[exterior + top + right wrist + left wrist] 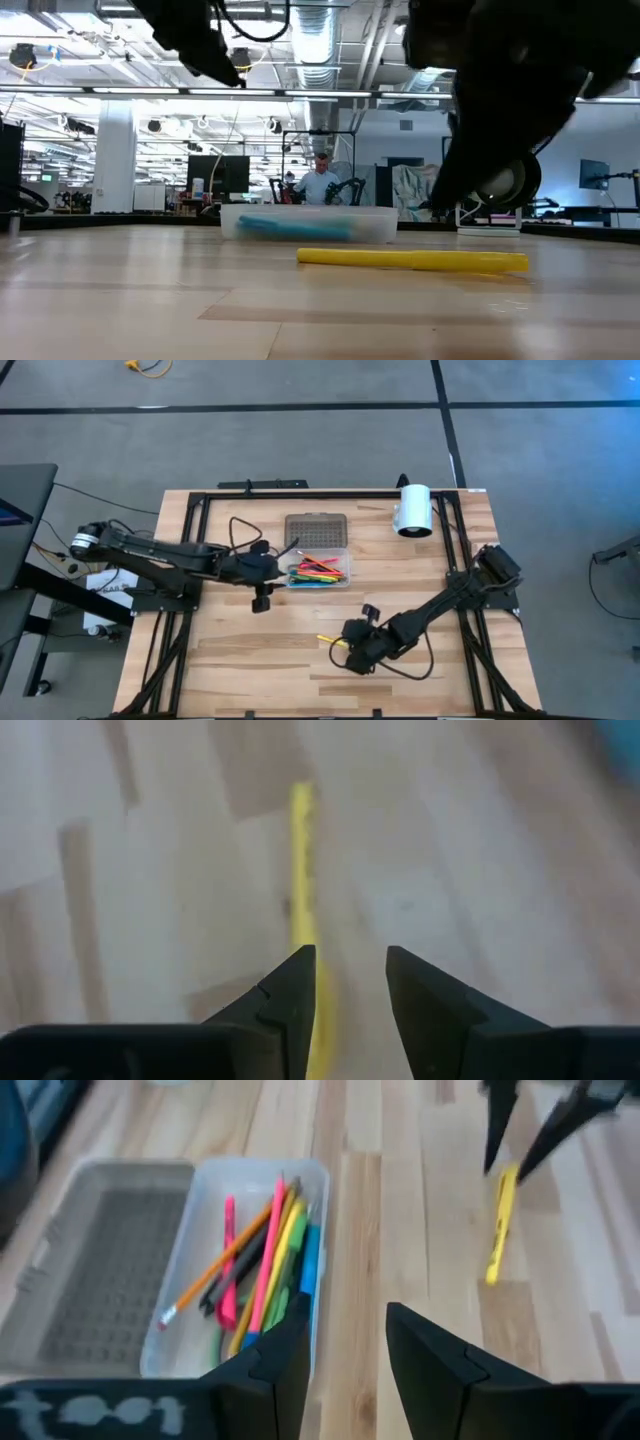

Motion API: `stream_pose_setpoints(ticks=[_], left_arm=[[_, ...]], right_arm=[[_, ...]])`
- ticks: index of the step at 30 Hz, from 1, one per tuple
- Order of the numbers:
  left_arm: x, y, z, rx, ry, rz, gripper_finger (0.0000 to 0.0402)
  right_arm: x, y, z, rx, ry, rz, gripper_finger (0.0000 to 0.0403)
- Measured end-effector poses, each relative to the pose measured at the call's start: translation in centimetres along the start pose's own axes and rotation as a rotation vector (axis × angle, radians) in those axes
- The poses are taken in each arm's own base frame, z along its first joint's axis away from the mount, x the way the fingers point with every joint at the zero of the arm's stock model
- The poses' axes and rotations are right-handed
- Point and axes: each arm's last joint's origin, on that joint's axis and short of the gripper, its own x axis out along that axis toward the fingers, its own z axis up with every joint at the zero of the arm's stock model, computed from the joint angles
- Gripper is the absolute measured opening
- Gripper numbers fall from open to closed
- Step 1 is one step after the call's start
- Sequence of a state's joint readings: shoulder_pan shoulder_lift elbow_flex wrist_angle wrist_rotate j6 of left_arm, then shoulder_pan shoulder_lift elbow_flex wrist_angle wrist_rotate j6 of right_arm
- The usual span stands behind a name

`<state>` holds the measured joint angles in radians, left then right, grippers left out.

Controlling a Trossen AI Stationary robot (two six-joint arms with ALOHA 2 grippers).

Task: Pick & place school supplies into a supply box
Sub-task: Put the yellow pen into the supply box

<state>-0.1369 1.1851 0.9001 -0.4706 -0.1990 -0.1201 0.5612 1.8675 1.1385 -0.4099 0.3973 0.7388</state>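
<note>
The supply box (pixel 322 571), a clear case, sits mid-table with several coloured pens and pencils (pixel 258 1260) in it. Its grey dotted lid (pixel 316 528) lies flat on the table just beyond it. One yellow pen (pixel 329 639) lies flat on the wood nearer the front edge. My right gripper (pixel 350 960) hovers open above this pen (pixel 303 870), fingers slanting down, and touches nothing. In the low view the pen (pixel 415 260) lies below the dark right gripper (pixel 490 150). My left gripper (pixel 345 1315) stands open and raised at the box's left end, with nothing between its fingers.
A white cylinder (pixel 413 510) lies at the table's far right. Black frame rails (pixel 190 530) run along the table's sides and back. Bare wood (pixel 250 660) spreads across the near left. A person (pixel 320 185) shows far behind the table.
</note>
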Motion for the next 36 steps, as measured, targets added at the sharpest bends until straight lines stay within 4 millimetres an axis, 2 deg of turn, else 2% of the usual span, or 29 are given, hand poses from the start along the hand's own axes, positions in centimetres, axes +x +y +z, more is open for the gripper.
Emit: stream_pose_setpoints(ticks=[7, 15, 28, 36], left_arm=[[-1.1, -0.7, -0.7, 0.007, 0.029, 0.035, 0.0124], [-1.3, -1.2, -0.8, 0.021, 0.026, 0.052, 0.0124], [-1.3, -1.2, -0.9, 0.023, 0.032, 0.056, 0.0124], [-1.3, -1.1, -0.9, 0.017, 0.029, 0.075, 0.0124]], right_arm=[[1.7, 1.6, -0.7, -0.023, 0.044, 0.139, 0.0118], [2.4, 1.2, -1.5, 0.015, 0.102, 0.103, 0.0118], [1.8, 1.7, -0.1, -0.074, 0.043, 0.142, 0.0118], [2.4, 0.3, 0.9, -0.147, 0.053, 0.105, 0.0118]])
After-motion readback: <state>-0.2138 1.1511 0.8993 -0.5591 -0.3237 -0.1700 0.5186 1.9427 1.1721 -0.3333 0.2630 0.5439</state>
